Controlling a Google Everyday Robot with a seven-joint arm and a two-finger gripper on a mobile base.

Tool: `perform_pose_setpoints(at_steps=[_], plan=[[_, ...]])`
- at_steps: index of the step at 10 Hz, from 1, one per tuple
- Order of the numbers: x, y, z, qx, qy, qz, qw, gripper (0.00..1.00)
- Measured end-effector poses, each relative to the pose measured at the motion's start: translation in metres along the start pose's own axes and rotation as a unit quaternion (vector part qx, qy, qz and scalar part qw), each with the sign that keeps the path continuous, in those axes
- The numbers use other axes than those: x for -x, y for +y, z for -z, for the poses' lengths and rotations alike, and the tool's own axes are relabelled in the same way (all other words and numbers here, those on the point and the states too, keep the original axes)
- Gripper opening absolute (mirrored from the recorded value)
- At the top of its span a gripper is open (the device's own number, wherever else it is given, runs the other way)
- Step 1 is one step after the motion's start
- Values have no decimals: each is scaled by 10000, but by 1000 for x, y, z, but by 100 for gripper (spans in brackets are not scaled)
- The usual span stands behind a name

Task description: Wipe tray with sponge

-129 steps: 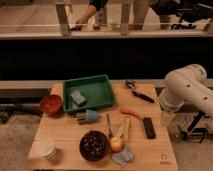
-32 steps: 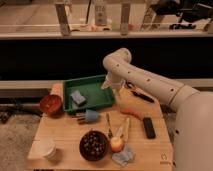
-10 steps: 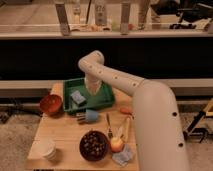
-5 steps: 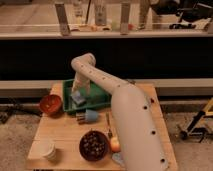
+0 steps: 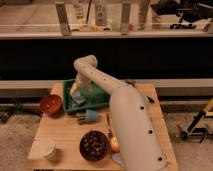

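Note:
A green tray (image 5: 101, 104) sits at the back left of the wooden table (image 5: 60, 131). A blue-and-white sponge (image 5: 81, 99) lies in the tray's left part. My gripper (image 5: 75, 92) is down in the tray's left end, right at the sponge and partly covering it. The white arm (image 5: 127, 115) reaches from the lower right, rises over the tray and bends down to the gripper.
A red-brown bowl (image 5: 51, 104) stands left of the tray. A blue cup (image 5: 90, 116) lies on its side in front of it. A dark bowl (image 5: 94, 145), a white cup (image 5: 49, 149) and an apple (image 5: 115, 145) sit near the front edge. A railing runs behind.
My gripper has swung left over the tray and come down at the sponge in its left end. The sponge stays in the same spot.

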Motion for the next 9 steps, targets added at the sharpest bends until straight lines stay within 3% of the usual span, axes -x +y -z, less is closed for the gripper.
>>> perform_pose_setpoints(at_steps=[3,9], plan=[[14,3,-8,113,13,277,9996,80],[22,0,-26,689,140,590,9958,80]])
